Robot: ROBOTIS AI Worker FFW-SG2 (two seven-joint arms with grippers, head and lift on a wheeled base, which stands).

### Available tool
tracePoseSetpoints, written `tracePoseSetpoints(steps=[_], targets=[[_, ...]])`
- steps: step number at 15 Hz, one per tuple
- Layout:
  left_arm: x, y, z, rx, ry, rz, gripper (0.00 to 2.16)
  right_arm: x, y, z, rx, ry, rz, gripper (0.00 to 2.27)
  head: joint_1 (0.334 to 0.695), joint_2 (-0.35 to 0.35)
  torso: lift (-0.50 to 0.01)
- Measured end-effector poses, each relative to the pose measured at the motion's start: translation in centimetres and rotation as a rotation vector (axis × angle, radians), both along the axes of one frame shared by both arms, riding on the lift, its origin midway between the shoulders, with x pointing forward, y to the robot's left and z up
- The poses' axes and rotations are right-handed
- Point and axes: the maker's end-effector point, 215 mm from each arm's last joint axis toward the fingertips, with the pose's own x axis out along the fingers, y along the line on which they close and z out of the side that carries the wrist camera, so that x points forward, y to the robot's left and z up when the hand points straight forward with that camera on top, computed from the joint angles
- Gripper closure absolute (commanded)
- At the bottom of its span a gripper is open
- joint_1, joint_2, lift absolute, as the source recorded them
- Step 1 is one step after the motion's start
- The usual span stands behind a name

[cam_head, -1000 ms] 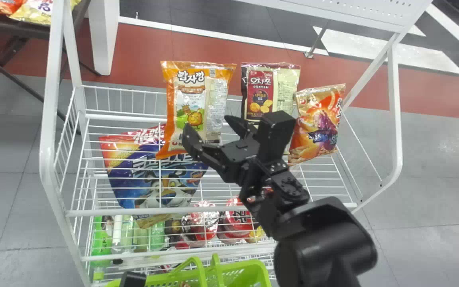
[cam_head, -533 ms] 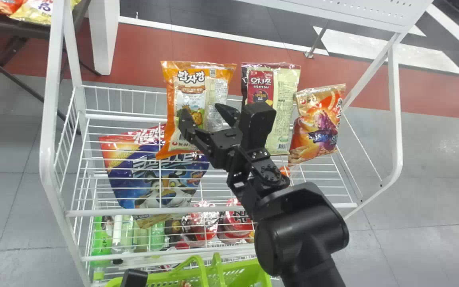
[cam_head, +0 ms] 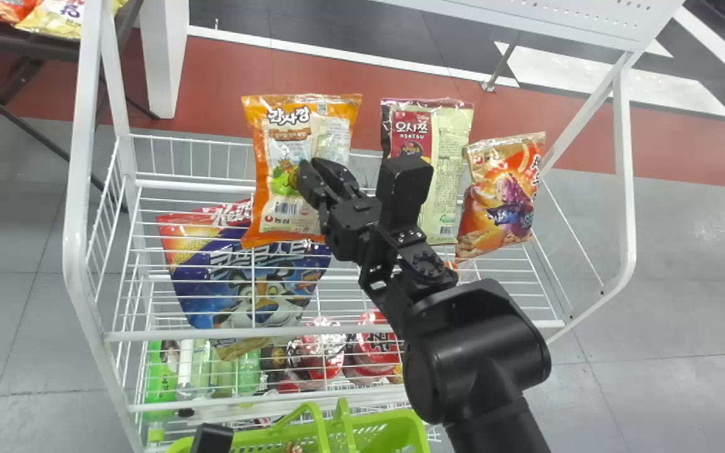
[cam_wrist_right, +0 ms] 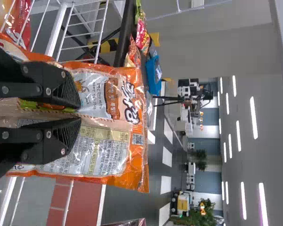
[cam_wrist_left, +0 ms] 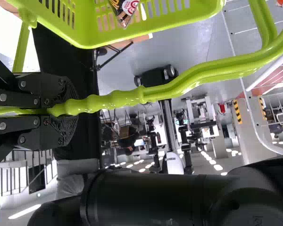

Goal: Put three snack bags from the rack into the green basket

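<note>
Right hand (cam_head: 312, 165) pinches one orange-edged bag (cam_head: 268, 170); two bags (cam_head: 447, 170) stand farther right.

Place around me looked like shop corner set up inside large lab or workshop hall. Shop part: white wire rack (cam_head: 199, 335) with snack bags (cam_head: 454, 145), bottles (cam_head: 160, 384) and tubs (cam_head: 321, 358) low down, green shopping basket (cam_wrist_left: 198, 12) beside it. Lab part, behind: machines with black arms (cam_wrist_left: 184, 136), hazard-striped pillar (cam_wrist_left: 238, 113), rows of ceiling lights (cam_wrist_right: 253, 117).
</note>
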Motion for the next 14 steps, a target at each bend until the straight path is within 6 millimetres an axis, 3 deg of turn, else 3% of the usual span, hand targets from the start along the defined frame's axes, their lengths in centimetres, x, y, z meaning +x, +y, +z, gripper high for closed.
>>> tracePoseSetpoints(steps=[4, 7, 10, 12, 14], targets=[[-0.2, -0.1, 0.0, 0.001, -0.001, 0.001, 1.27, -1.8, -0.7, 1.9, 0.04, -0.06, 0.003, 2.24, 0.695, -0.35, 0.0], [-0.2, -0.1, 0.1, -0.001, 0.0, 0.001, 1.27, -5.5, -1.3, 4.2, 0.063, -0.09, 0.017, 2.24, 0.695, -0.35, 0.0], [-0.2, -0.1, 0.1, -0.004, 0.0, 0.001, 1.27, -9.6, -3.4, 6.0, 0.042, -0.058, -0.001, 2.24, 0.695, -0.35, 0.0], [-0.1, 0.0, 0.1, -0.003, -0.002, 0.005, 1.27, -12.0, -5.2, 5.5, -0.006, 0.02, -0.016, 2.24, 0.695, -0.35, 0.0], [0.1, 0.2, -0.1, -0.004, -0.007, 0.021, 1.27, -13.7, -7.0, 3.4, -0.078, 0.134, -0.018, 2.24, 0.695, -0.35, 0.0]])
